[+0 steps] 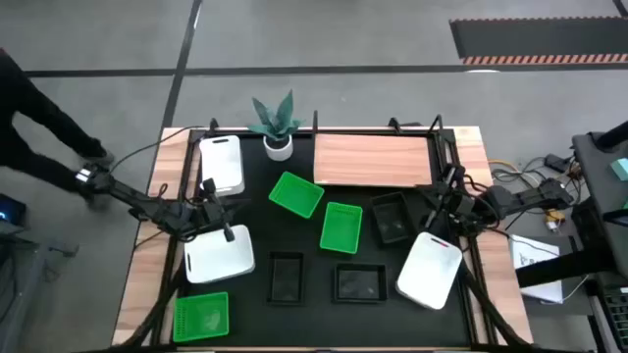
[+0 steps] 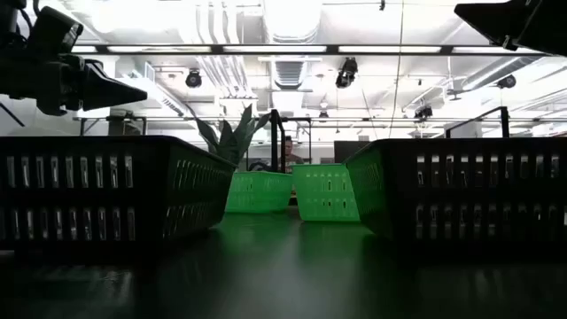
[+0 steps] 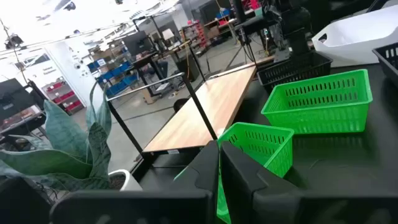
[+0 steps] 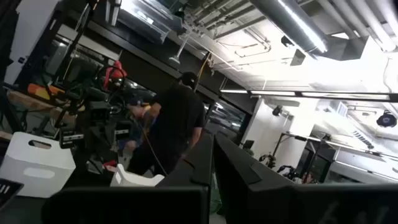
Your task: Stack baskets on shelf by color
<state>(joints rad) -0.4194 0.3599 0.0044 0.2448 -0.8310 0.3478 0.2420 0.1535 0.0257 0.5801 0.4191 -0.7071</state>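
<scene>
On the near edge of the black tabletop [image 1: 314, 309], seen from overhead, a green mesh basket [image 1: 201, 317] sits at the left corner, with two black baskets [image 1: 287, 277] [image 1: 359, 283] side by side toward the middle and a white basket [image 1: 430, 270] tilted at the right. A second white basket [image 1: 219, 255] lies just beyond the corner green one, partly under the left arm.

Above the table's left side, the left gripper [image 1: 228, 232] hangs with its fingers pressed together, holding nothing; its own camera shows the two dark fingers [image 3: 239, 180] meeting tip to tip. At the right side, the right gripper [image 1: 433, 218] hangs likewise, fingers closed flat against each other and empty, just beside a third black basket [image 1: 392, 216].

Mid-table, two more green baskets [image 1: 296, 194] [image 1: 340, 226] lie close together at different angles. A third white basket [image 1: 222, 164] rests at the left.

Along the far edge, the shelf [image 1: 375, 160], a light wooden board in a thin black frame, stands bare, with a potted plant [image 1: 277, 123] just to its left. No basket is on the board.

Beyond the table, a person in dark clothing [image 4: 173, 127] shows in the right wrist view. No brand, label or lettering can be read on any basket or on the shelf.
</scene>
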